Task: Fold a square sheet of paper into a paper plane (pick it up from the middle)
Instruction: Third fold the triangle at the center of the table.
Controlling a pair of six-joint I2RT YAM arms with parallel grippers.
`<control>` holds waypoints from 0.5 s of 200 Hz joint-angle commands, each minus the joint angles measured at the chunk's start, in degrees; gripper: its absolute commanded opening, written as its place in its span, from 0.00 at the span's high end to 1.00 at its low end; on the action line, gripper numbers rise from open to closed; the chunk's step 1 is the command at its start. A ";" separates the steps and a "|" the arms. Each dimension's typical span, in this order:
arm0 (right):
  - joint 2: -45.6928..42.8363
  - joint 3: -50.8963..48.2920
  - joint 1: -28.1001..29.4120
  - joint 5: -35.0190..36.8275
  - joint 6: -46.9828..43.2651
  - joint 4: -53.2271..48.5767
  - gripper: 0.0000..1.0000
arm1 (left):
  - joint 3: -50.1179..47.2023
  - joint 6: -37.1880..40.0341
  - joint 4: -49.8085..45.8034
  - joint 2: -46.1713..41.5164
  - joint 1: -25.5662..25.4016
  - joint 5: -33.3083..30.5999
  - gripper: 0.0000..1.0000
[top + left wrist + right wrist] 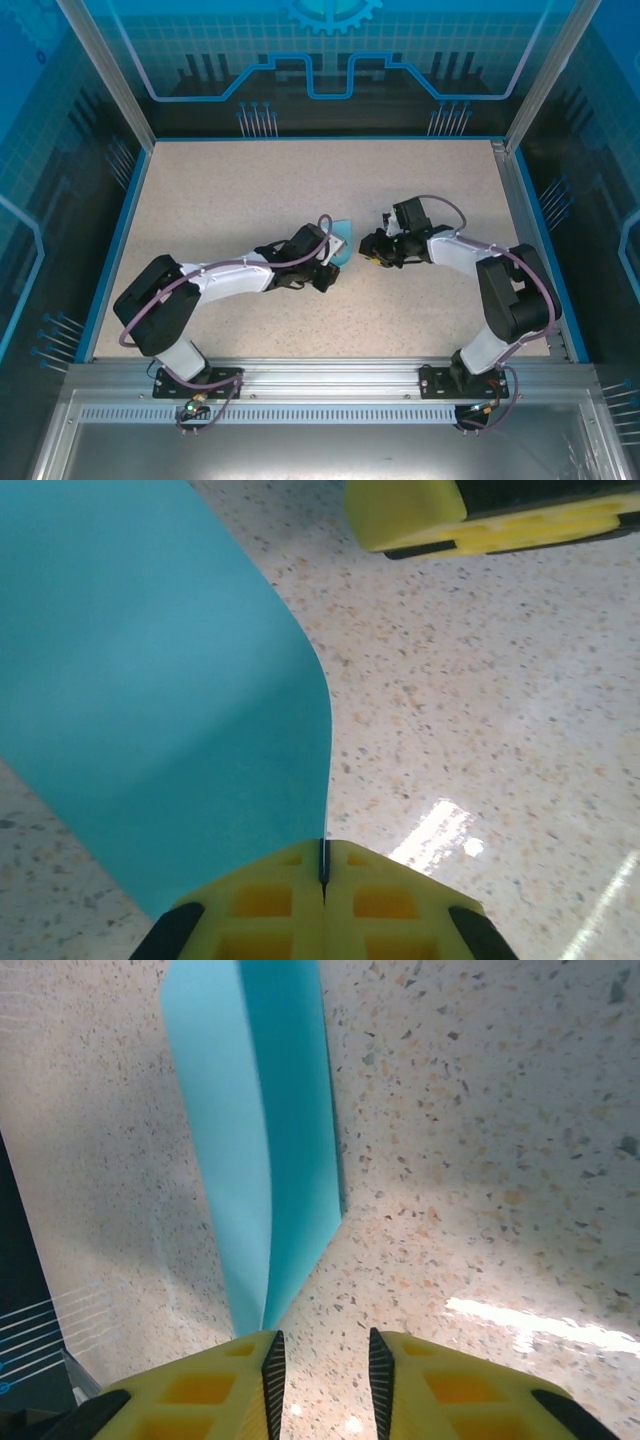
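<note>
The light-blue sheet of paper [342, 243] is folded over and stands on edge at the middle of the table. My left gripper [333, 266] is shut on its near edge; in the left wrist view the paper [150, 680] runs straight into the closed yellow jaws of the left gripper [323, 858]. My right gripper [372, 252] is just to the right of the paper, open, with bare table between its pads. In the right wrist view the folded paper [270, 1150] ends beside the outer face of the left finger [215, 1385] of the right gripper [320, 1350].
The speckled beige tabletop [230, 190] is bordered by a blue rim and dark enclosure walls [120, 90]. One yellow finger of the right gripper [480, 515] shows at the top of the left wrist view, close to the paper.
</note>
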 commanded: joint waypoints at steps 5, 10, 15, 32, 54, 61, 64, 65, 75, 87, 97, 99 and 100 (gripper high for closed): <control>-0.64 3.14 0.01 -0.75 -2.55 -1.96 0.73 | 1.91 -2.24 -1.24 1.84 2.14 10.22 1.00; -0.28 3.69 0.22 -1.22 -2.94 -1.88 0.74 | 2.03 -2.24 -1.21 2.09 2.55 11.33 1.00; 0.14 4.47 0.56 -1.44 -3.43 -2.19 0.76 | 2.24 -2.43 -1.32 2.27 2.89 12.03 1.00; 2.13 7.42 1.67 -0.94 -4.48 -3.87 0.80 | 2.45 -2.59 -1.56 2.63 3.71 13.86 1.00; 5.55 11.59 3.22 -0.54 -5.42 -5.39 0.82 | 2.79 -2.58 -2.23 2.81 4.38 14.81 1.00; 6.83 12.80 3.52 -0.53 -5.77 -5.64 0.82 | 2.96 -2.35 -2.58 2.86 4.53 15.00 1.00; 7.50 13.46 3.68 -0.60 -5.87 -5.86 0.82 | 3.04 -2.35 -2.70 2.96 4.54 15.04 1.00; 7.74 13.67 3.75 -0.62 -5.89 -5.91 0.82 | 3.09 -2.29 -2.80 2.97 4.54 15.05 1.00; 9.81 15.73 4.16 -0.77 -6.45 -6.80 0.83 | 3.15 -2.29 -3.01 3.05 4.78 15.43 1.00; 12.50 18.18 4.42 -0.62 -6.86 -8.35 0.83 | 3.31 -2.32 -3.15 3.33 4.89 15.74 1.00; 14.63 20.03 4.64 -0.96 -7.26 -8.89 0.83 | 3.47 -2.46 -3.16 3.49 4.94 16.30 1.00; 15.00 20.33 4.74 -1.01 -7.35 -8.92 0.83 | 3.49 -2.36 -3.29 3.55 4.96 16.39 1.00; 15.18 20.53 4.77 -1.00 -7.42 -8.93 0.83 | 3.53 -2.39 -3.31 3.53 4.97 16.42 1.00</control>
